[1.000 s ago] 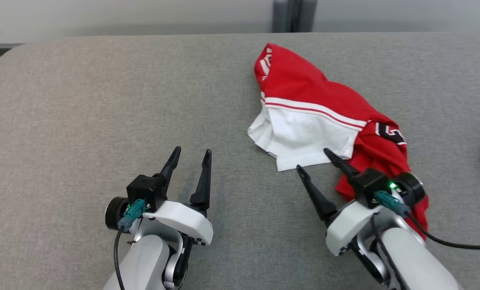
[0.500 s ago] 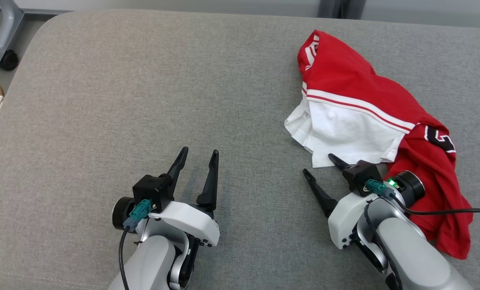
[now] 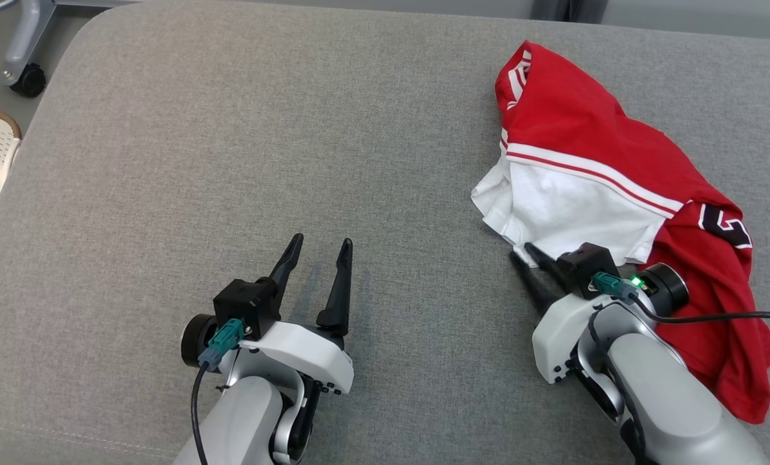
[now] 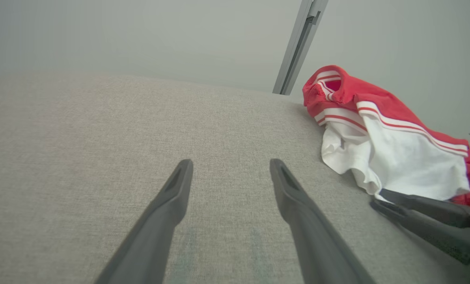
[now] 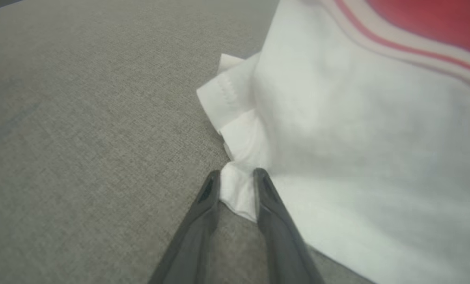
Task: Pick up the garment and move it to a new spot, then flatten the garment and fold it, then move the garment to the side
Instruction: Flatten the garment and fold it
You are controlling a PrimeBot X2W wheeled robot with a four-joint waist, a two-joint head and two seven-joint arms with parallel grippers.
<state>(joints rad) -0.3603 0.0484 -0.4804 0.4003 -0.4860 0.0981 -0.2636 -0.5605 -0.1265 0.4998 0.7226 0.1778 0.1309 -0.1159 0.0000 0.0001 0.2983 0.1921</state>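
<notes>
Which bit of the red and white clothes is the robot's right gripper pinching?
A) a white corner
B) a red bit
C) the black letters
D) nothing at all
A: the right gripper has a white corner of the garment squeezed between its jaws.

At lower left, the left gripper (image 3: 321, 240) is showing two long dark tapered fingers (image 3: 338, 284) on a white shell (image 3: 298, 354); a teal connector (image 3: 220, 336) is feeding a black cable (image 3: 191, 407). At lower right, the right gripper (image 3: 522, 252) is matching it, a green light (image 3: 632, 281) glowing.
</notes>
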